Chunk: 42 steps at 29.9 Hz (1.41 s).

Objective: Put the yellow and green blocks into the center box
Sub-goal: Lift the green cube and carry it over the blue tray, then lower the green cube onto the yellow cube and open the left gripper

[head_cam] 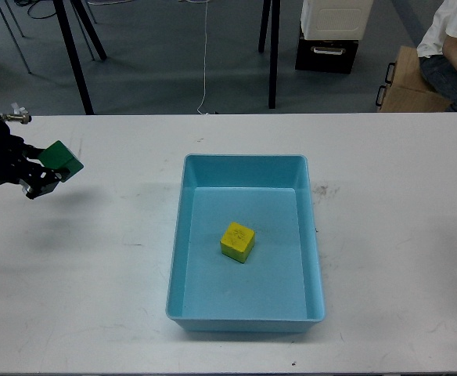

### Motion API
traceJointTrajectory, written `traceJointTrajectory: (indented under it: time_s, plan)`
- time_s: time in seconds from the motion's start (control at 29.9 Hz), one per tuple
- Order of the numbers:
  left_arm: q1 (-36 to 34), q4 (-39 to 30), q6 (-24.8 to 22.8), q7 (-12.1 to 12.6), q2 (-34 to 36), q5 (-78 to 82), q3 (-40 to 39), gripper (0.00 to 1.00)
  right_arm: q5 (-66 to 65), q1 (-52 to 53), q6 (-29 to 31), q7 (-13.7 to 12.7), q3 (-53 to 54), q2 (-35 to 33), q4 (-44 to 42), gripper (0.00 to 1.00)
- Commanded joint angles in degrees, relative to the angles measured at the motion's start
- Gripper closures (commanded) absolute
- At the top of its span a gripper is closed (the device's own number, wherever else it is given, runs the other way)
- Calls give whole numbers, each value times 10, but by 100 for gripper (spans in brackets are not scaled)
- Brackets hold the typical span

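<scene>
From the head camera I saw my left gripper (50, 174) at the left edge of the view, its fingers pinching the green block (61, 159) and holding it above the white table (401, 235), well to the left of the light blue tray (313, 235). The yellow block (237, 241) already lay inside the tray, near the middle of its floor, touching no wall. My right gripper was not in view.

I judged both blocks to be light, rigid cubes with flat faces, unlikely to crush or bend. The green one looked securely held on opposite faces, which seemed the sensible place to hold it; a grip across flat sides should resist twisting. Its surface appeared smooth, so I thought it could slip if the pinch loosened.

The table was matte white with a few small dark scuffs near the tray's right side. Beyond its far edge lay a grey floor, dark stand legs (273, 55), a trailing white cable (205, 55), a black-and-white case (330, 35), a brown cardboard box (404, 82), and a seated person (454, 47) at the upper right.
</scene>
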Motion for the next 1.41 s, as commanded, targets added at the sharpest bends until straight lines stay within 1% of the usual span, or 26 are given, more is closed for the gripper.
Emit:
traceJointTrajectory:
  time_s: [0.0, 0.07, 0.13, 0.23, 0.27, 0.37, 0.47, 0.54, 0.7, 0.9, 1.17, 1.37]
  plan:
    - [-45, -81, -4, 0, 5, -7, 2, 88, 0, -28, -7, 0, 0, -4, -11, 2]
    - [-61, -111, -18, 0, -2, -6, 2, 87, 0, -37, -8, 0, 0, -6, -24, 2]
    - [-76, -119, -42, 0, -15, -4, 2, 87, 0, -46, -8, 0, 0, -8, -37, 2]
    - [-87, -120, -83, 0, -77, -1, 3, 87, 0, -58, -8, 0, 1, -9, -55, 2]
    - [-89, -120, -85, 0, -94, 0, 3, 87, 0, -59, -9, 0, 3, -10, -61, 2]
    - [-104, -121, -85, 0, -131, 4, 12, 86, 0, -64, -13, 1, 9, -10, -68, 2]
    - [-132, -120, -85, 0, -187, 19, 45, 86, 1, -66, -16, 2, 9, -9, -69, 2]
    - [-148, -120, -85, 0, -210, 22, 75, 86, 1, -65, -16, 2, 9, -9, -68, 2]
    - [-162, -115, -85, 0, -265, 24, 133, 86, 1, -65, -16, 2, 10, -8, -68, 2]
    - [-155, -107, -85, 0, -302, 56, 170, 84, 1, -65, -16, 2, 9, -7, -68, 2]
    - [-133, -29, -85, 0, -352, 56, 172, 82, 1, -64, -16, 2, 9, -5, -68, 2]
    - [-125, -29, -85, 0, -355, 56, 182, 78, 1, -63, -16, 2, 9, -5, -68, 2]
